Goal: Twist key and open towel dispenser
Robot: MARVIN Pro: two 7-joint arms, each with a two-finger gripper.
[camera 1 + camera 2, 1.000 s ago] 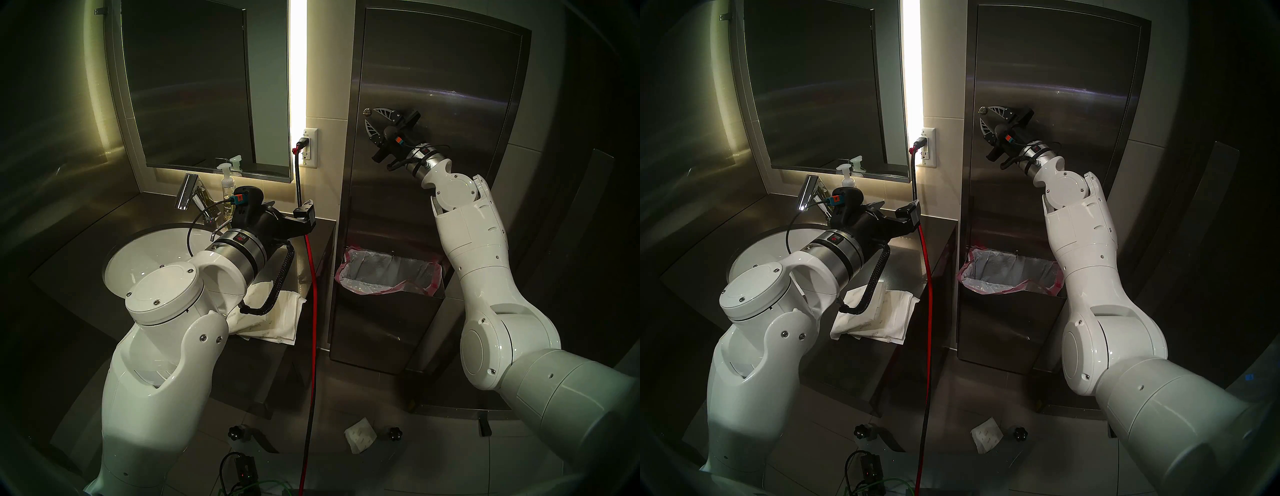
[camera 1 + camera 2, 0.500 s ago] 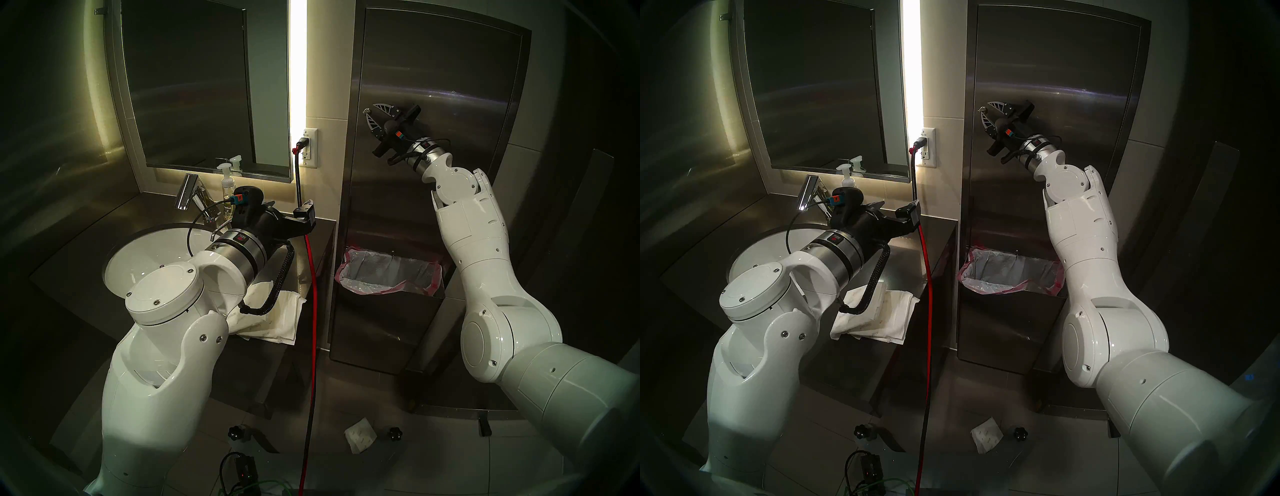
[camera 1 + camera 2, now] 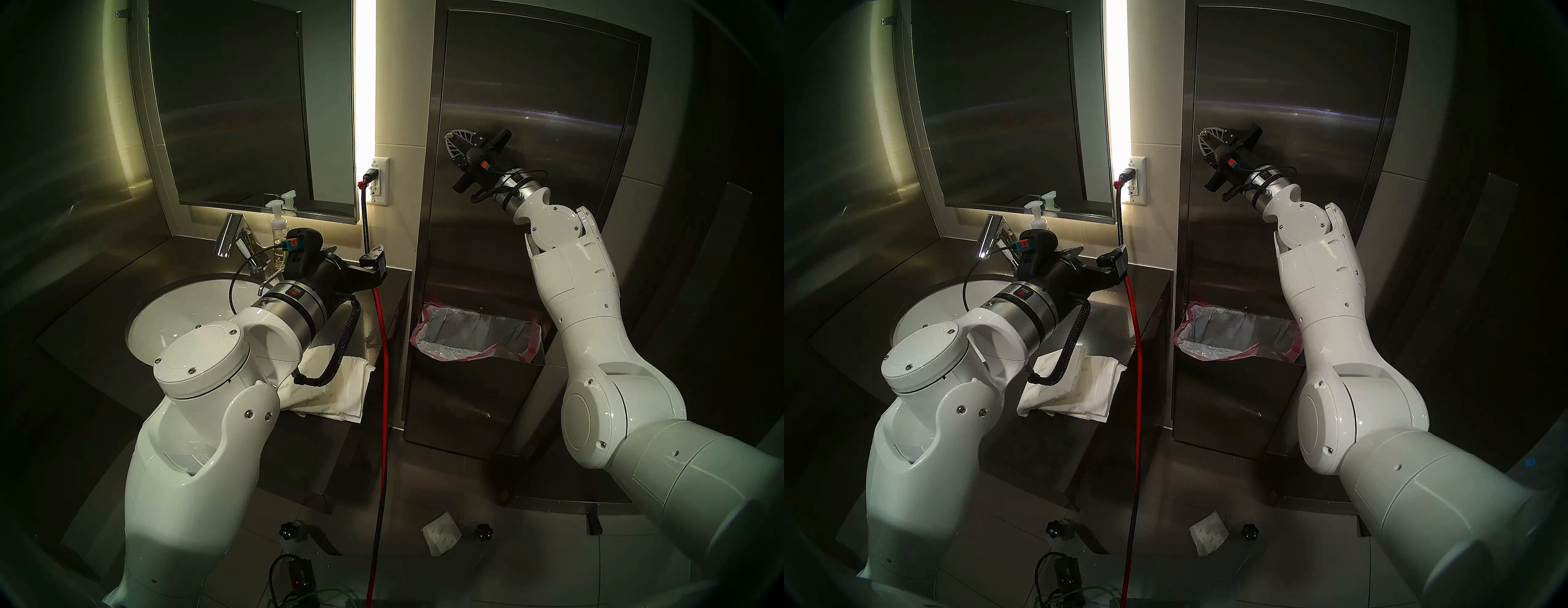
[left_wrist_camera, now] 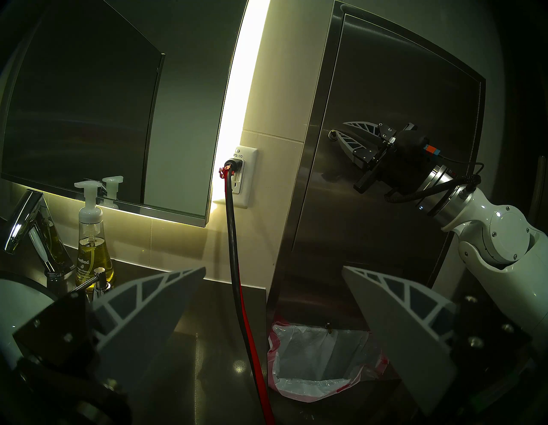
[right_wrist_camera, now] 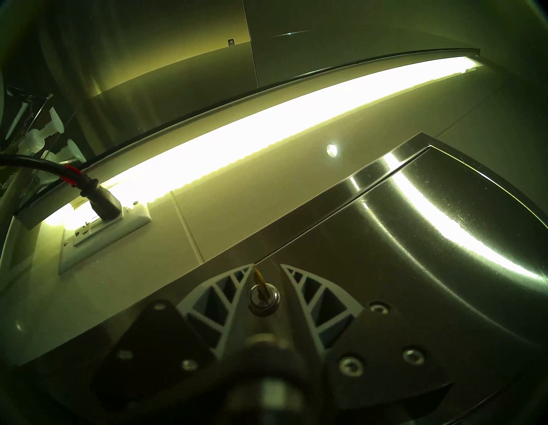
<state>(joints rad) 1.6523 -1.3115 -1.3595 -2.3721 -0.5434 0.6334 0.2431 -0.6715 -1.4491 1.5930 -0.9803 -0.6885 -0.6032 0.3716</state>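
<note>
The right gripper (image 5: 264, 268), two white ribbed fingers on a black base, sits at the left edge of the tall brushed stainless-steel towel dispenser (image 3: 534, 204), approx. mid-height on the flat door panel. Jaws stand apart, straddling the small round chrome lock (image 5: 264, 299). The tiny metal key (image 5: 257, 279) projects from the lock face.

Key relation (right wrist view): the key lies directly ahead of the gripper, between the two fingers. Its long axis runs out of the lock, leaning toward the view-left finger (image 5: 219, 292). The key tip appears to touch or nearly touch that finger; the opposite finger is clear of it w/ a visible gap. No clamp on the key yet; the door seam looks flush, so the door reads as not yet open.

Judgement: next move needs the jaws brought together on the key blade, then a wrist roll about the lock axis. Off-centre key may be pushed sideways on closing rather than pinched; re-centre if poss.

The left gripper (image 4: 272, 299) is held over the dark counter beside the white basin, jaws wide apart, empty. It is well apart from the lock, so the right arm is the nearer one by far.
</note>
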